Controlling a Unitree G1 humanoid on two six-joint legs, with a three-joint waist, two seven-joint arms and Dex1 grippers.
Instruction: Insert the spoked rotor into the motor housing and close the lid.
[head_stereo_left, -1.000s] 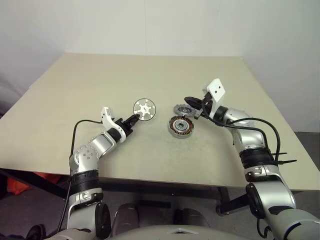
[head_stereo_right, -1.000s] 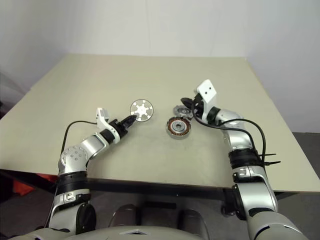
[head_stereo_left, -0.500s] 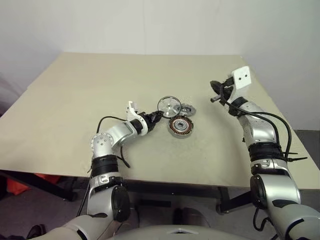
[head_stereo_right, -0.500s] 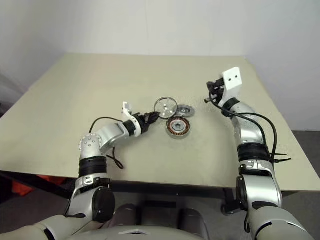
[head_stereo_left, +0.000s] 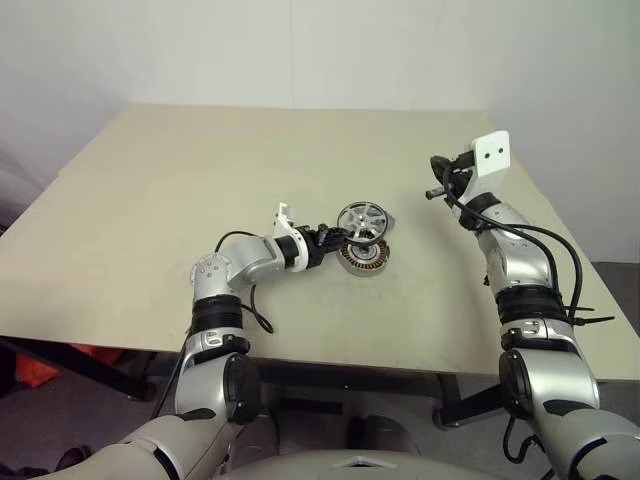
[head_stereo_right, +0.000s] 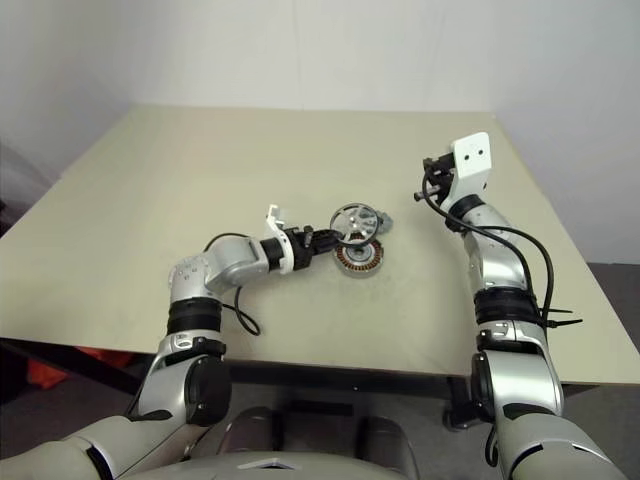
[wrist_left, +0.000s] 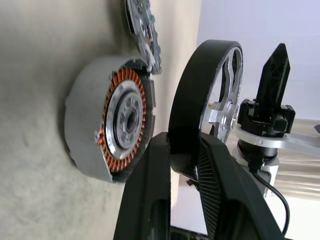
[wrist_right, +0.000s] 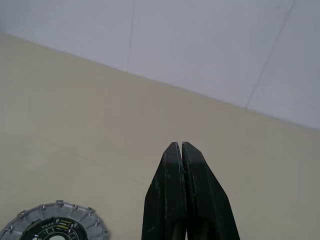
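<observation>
My left gripper (head_stereo_left: 343, 238) is shut on the rim of the spoked rotor (head_stereo_left: 362, 219), a thin silver wheel held roughly level just above the motor housing (head_stereo_left: 361, 258). In the left wrist view the rotor (wrist_left: 207, 95) faces the housing (wrist_left: 111, 131), with its copper windings, and a gap shows between them. The lid (head_stereo_right: 381, 222), a notched grey disc, lies flat on the table right behind the housing, partly hidden by the rotor. My right gripper (head_stereo_left: 435, 181) is shut and empty, raised well to the right of the parts; its wrist view shows the lid (wrist_right: 56, 223) below.
The beige table (head_stereo_left: 200, 170) holds nothing else and is bare all round the parts. Its right edge runs close under my right arm. A white wall stands behind the table's far edge.
My left gripper carried the rotor to the right, from left of the housing to just above it, and rolled it. My right gripper drew away from the lid, up and to the right.
</observation>
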